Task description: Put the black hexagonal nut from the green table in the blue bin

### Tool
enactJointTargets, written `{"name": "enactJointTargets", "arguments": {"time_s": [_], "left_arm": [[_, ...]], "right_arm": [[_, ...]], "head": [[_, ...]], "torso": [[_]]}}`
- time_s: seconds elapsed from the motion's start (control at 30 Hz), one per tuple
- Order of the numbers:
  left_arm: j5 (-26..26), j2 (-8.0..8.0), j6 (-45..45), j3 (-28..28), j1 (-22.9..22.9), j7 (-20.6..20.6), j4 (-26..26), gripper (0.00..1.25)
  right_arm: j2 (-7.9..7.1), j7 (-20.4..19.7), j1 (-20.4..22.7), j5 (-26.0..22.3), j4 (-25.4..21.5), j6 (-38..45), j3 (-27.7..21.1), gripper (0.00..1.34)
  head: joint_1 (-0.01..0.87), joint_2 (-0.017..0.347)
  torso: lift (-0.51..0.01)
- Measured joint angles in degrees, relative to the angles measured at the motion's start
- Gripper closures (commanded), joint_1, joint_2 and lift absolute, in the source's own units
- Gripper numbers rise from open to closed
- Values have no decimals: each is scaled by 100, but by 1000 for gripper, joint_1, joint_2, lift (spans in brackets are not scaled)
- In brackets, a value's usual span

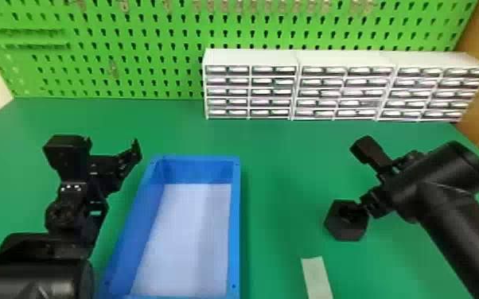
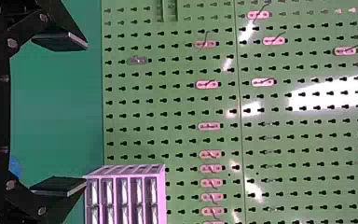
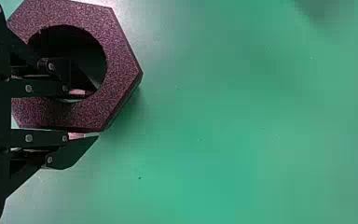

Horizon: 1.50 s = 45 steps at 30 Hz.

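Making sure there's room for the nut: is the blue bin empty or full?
Empty: the blue bin has a bare pale floor, and the black nut is outside it.

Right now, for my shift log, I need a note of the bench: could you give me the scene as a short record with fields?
nut: black hexagonal nut, right of the bin, at the right gripper
right gripper: closed on the nut's wall, one finger inside the hole, one outside
left gripper: open, left of the bin
target: blue bin with a pale floor, between the two arms
surface: green table
behind: white drawer cabinets, green pegboard
task state: nut not yet in bin
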Motion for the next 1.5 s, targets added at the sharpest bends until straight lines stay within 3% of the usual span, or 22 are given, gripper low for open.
{"name": "enactJointTargets", "arguments": {"time_s": [0.57, 0.9, 1.2, 1.5], "left_arm": [[-5, 17, 0, 0, 2, 0, 0, 242], [-1, 32, 0, -2, 4, 0, 0, 242], [4, 41, 0, -8, 3, 0, 0, 242], [8, 44, 0, -8, 1, 0, 0, 242]], "right_arm": [[-72, 864, -273, 779, -367, 112, 110, 998], [-107, 1384, -514, 1414, -1041, 328, 106, 999], [96, 1404, -720, 1481, -1690, 417, 156, 999], [327, 1399, -930, 1162, -1915, 436, 575, 999]], "head": [[686, 52], [686, 52], [686, 52], [686, 52]], "torso": [[-97], [-97], [-97], [-97]]}}
